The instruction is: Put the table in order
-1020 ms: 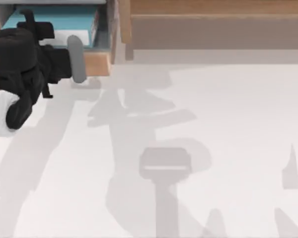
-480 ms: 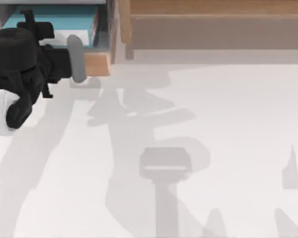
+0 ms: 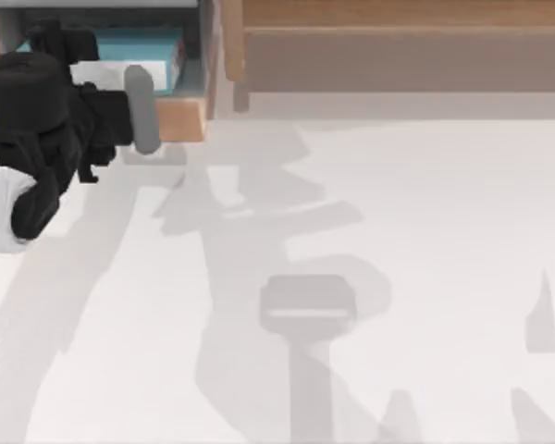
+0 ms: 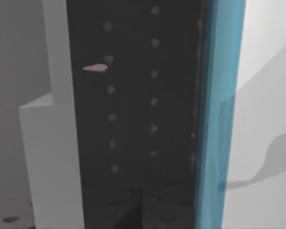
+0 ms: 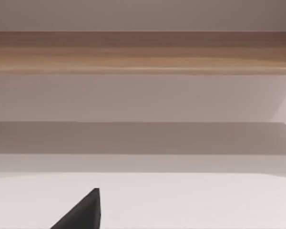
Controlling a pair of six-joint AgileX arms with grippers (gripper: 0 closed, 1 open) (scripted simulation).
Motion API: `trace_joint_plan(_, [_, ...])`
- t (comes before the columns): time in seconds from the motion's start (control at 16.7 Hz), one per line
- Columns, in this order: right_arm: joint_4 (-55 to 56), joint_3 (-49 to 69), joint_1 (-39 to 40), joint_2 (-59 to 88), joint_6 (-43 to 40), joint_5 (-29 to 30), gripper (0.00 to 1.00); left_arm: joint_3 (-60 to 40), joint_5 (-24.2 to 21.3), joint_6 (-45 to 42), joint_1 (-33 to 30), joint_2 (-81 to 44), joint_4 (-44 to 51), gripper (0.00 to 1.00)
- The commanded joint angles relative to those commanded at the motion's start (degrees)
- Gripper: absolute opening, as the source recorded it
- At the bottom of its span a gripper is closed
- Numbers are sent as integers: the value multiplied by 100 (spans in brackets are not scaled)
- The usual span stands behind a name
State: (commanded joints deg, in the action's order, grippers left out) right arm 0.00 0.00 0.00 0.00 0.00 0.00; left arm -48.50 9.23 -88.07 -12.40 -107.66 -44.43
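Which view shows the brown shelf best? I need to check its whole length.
The top view: the shelf runs along the table's far edge, right of the light-wood box where the left gripper works. The right wrist view gives its front edge.

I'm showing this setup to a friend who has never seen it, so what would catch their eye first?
Probably the left arm's bulky black gripper at the top view's far left, reaching over the light-wood box with a teal and white item inside. Next, the wide white table, crossed by grey shadows. Then the long brown shelf along the far edge.
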Motion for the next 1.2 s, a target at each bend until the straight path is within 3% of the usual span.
trace_joint_plan(0.6, [0, 0, 0, 0, 0, 0, 100, 23, 5, 8, -12, 21, -4, 100])
trace_joint_plan(1.2, [0, 0, 0, 0, 0, 0, 100, 1137, 164, 52, -167, 836, -269, 100])
